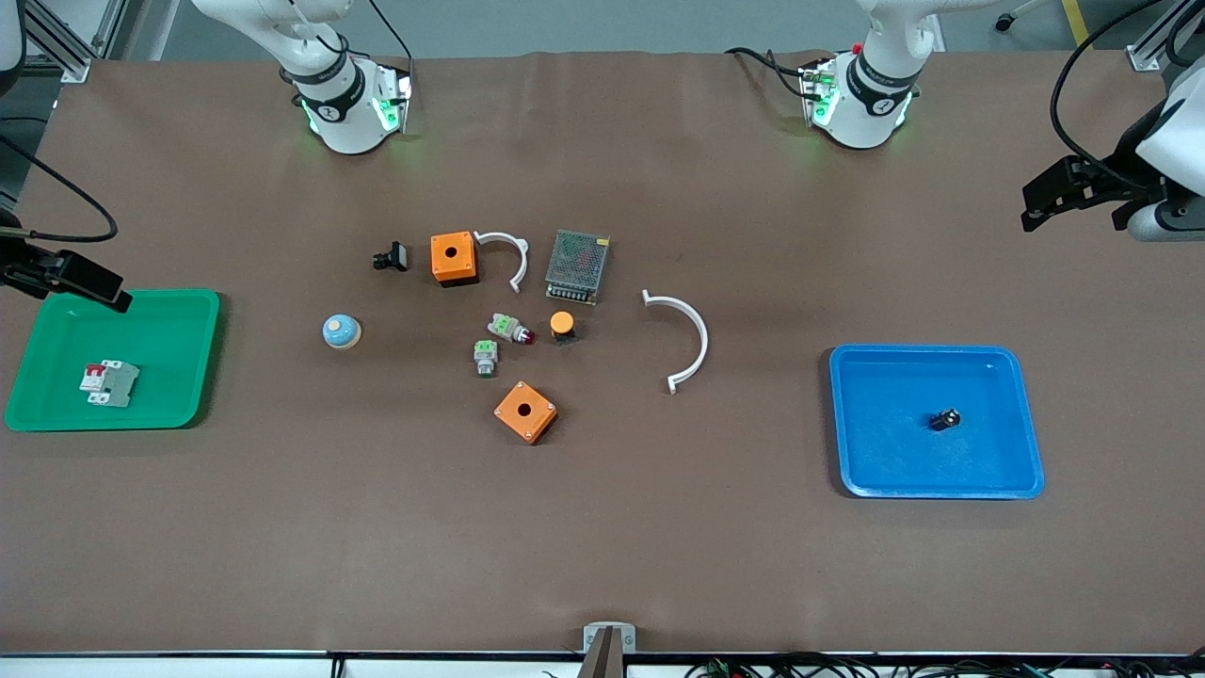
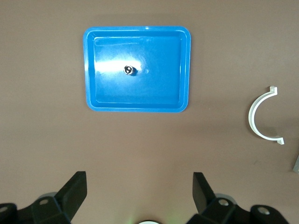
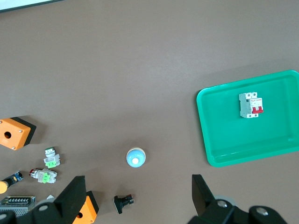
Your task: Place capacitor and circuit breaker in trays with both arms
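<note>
Both pincers hang in the air with their fingers spread apart and nothing between them. Left pincer [image 1: 1036,202] is up over the bare brown surface [image 1: 602,527] at the left arm's end; its wrist view shows both black fingertips wide apart. Below it, nearer the front camera, lies the blue tray [image 1: 1026,471], and the capacitor [image 1: 944,420] rests on the tray floor, apart from every wall, a tiny dark cylinder [image 2: 130,70]. A large white curved clip [image 1: 695,339] lies on the surface between that tray and the middle cluster of parts.

Right pincer [image 1: 113,297] hangs over the rim of the green tray [image 1: 202,311] at the right arm's end, fingers likewise apart. Inside that tray lies the circuit breaker [image 1: 109,383], a white-grey block with red levers [image 3: 251,104]. Near the tray, toward the middle, sits a round blue button [image 1: 341,330].
</note>
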Motion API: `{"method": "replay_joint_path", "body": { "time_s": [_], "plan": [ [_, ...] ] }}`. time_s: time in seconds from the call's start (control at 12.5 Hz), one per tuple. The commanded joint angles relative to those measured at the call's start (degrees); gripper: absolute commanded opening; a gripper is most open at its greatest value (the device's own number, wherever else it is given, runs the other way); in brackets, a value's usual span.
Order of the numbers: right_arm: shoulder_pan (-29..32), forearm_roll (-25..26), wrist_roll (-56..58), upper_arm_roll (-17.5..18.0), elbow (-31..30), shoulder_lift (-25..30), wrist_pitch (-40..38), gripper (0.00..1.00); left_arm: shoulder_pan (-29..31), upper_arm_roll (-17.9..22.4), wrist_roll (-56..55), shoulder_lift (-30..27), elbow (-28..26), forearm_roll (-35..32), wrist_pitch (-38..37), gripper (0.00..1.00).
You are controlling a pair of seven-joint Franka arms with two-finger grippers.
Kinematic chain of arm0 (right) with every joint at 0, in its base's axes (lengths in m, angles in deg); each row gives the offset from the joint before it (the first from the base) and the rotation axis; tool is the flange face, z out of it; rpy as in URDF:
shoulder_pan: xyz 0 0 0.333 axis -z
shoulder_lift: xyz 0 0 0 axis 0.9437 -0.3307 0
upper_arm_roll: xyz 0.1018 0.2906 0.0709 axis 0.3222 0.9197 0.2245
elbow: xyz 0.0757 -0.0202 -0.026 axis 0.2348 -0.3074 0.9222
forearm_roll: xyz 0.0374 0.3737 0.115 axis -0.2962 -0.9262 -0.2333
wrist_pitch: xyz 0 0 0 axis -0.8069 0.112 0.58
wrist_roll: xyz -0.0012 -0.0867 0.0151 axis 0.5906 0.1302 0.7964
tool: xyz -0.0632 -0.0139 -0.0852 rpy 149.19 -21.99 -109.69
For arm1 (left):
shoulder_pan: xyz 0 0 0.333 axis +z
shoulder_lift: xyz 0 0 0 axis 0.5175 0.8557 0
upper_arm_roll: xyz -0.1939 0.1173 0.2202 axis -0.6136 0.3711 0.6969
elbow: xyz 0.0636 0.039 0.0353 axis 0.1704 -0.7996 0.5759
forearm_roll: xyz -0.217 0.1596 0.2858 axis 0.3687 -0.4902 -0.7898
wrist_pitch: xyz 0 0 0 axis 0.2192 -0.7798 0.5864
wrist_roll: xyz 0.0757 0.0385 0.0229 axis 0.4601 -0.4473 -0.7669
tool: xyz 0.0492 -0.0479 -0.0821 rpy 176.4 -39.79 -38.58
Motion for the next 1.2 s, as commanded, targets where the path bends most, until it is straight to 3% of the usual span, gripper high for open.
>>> {"method": "replay_joint_path", "body": {
  "time_s": [0.0,1.12],
  "plan": [
    [0.9,-3.2,0.2,0.4,0.8,-0.1,-0.4,1.0,-2.0,2.1,-0.3,-2.2,-1.5,0.8,-0.6,1.0],
    [2.9,-2.8,0.9,0.5,4.0,0.0,-4.0,1.0,-1.5,0.5,0.1,-2.8,-1.2,0.9,-1.4,1.0]
  ]
}}
